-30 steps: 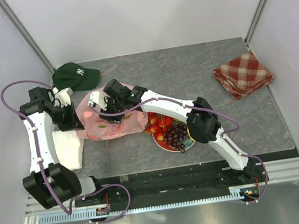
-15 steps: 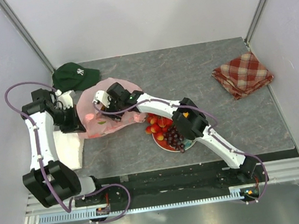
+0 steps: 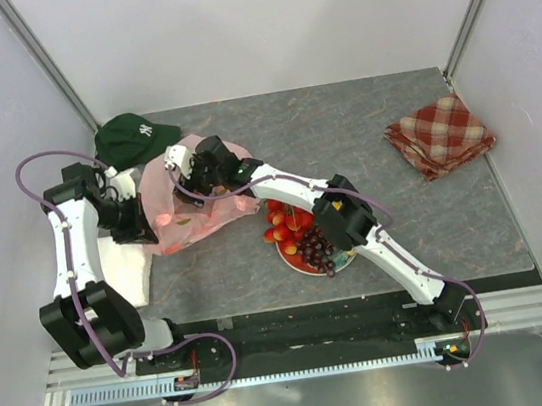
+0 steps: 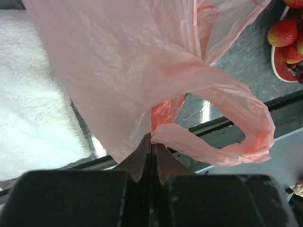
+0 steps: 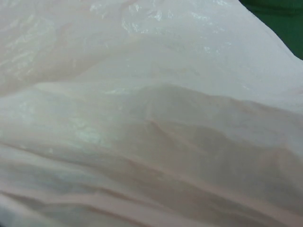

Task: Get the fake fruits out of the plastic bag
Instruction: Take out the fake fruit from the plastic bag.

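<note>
Nearest us, the fruits (image 3: pixel 280 230) already out lie heaped on the plate (image 4: pixel 280 68), just right of the bag (image 3: pixel 202 218). The bag lies crumpled on the tabletop (image 3: pixel 342 132) left of centre, beside the towel (image 4: pixel 33 118). A reddish patch shows through its film. We cannot tell whether that is a fruit, so we judge the emptying unfinished.

To do this step well, we would use the left pinch as a firm anchor so the mouth gapes. We would then feed the other gripper in through the opening, not down on top of the film. Thin film bunches and drags, so we would go slowly and check that the fingers close on fruit, not plastic.

The left gripper (image 4: pixel 151 142) is clamped on a pinch of film where a handle loop begins, jaws fully together. Its arm rises from the base, folds at the elbow and meets the bag from the left.

The right gripper (image 3: pixel 184 170) sits low at the middle of the bag, against the film. Its arm stretches long and low from the base, passing over the plate. Its wrist view shows only pink film pressed close and a corner of the cap (image 5: pixel 279 16), with no fingers, so we cannot tell whether it is wide or closed. The cap lies just beyond the bag.
</note>
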